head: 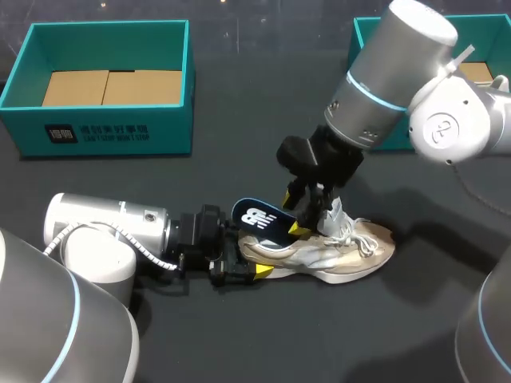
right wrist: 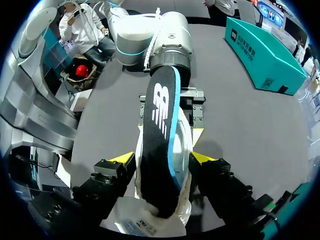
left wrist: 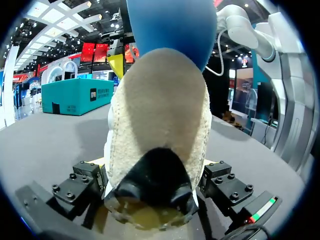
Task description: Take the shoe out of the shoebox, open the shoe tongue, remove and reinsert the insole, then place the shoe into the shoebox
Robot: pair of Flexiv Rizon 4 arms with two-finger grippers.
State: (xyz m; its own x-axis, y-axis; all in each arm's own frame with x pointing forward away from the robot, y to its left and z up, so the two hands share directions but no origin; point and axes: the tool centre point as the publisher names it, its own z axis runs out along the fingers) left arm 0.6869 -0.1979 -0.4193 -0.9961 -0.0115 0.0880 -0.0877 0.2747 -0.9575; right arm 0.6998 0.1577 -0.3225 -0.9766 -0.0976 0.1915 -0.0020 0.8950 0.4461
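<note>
A beige and white shoe (head: 351, 254) stands on its sole on the dark table, toe to the right. My left gripper (head: 249, 257) lies low at its heel (left wrist: 160, 125), shut on it with a finger against each side. A dark blue insole (head: 260, 219) sticks up at a slant out of the shoe's opening, its front end down inside. My right gripper (head: 307, 217) comes down from above over the opening. Its yellow-tipped fingers (right wrist: 124, 158) stand open on either side of the insole (right wrist: 157, 125), apart from it.
A teal shoebox (head: 104, 132) with brown card inside stands at the back left. A second teal box (head: 363, 32) stands at the back right, partly behind my right arm (head: 447, 120). My left arm (head: 104, 231) lies along the table's front left.
</note>
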